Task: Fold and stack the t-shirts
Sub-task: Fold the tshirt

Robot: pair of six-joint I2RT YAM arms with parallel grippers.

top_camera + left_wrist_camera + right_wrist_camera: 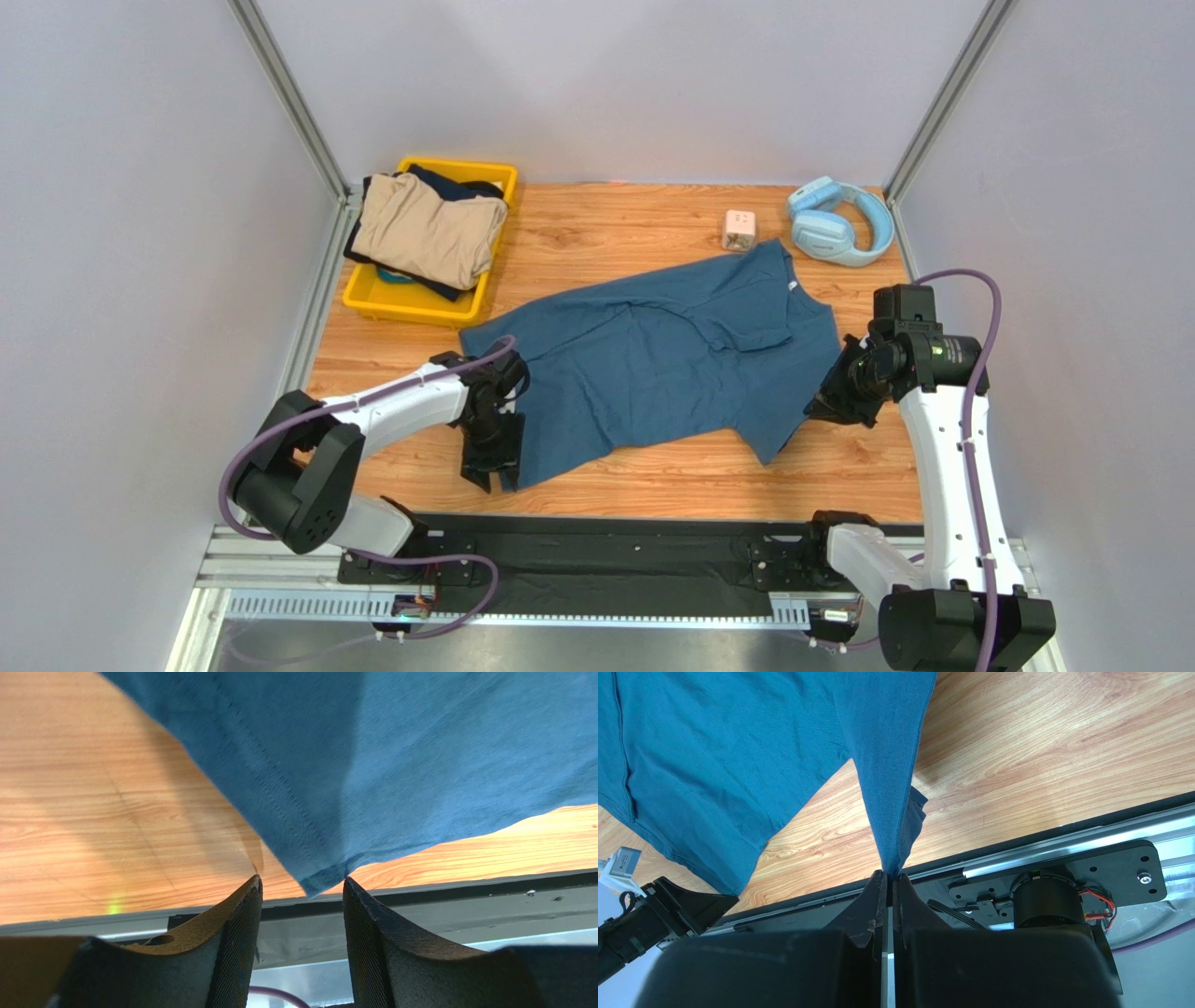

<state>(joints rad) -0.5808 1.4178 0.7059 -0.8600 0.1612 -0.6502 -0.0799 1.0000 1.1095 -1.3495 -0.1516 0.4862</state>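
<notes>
So the teal t-shirt [659, 364] is pinched shut in the right gripper [889, 876], prob to be kept taut; its hem corner is framed, not gripped, by the left gripper [302, 883], jaws parted.

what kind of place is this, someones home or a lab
Most likely a lab robot test cell, not a home: plain grey panel walls box in a wood-top table, and the left arm and right arm are bolted to a metal rail at its near edge.

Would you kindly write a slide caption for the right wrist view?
Right tool pinching a fold of the large teal-blue cloth t-shirt over the light wooden table.
</notes>
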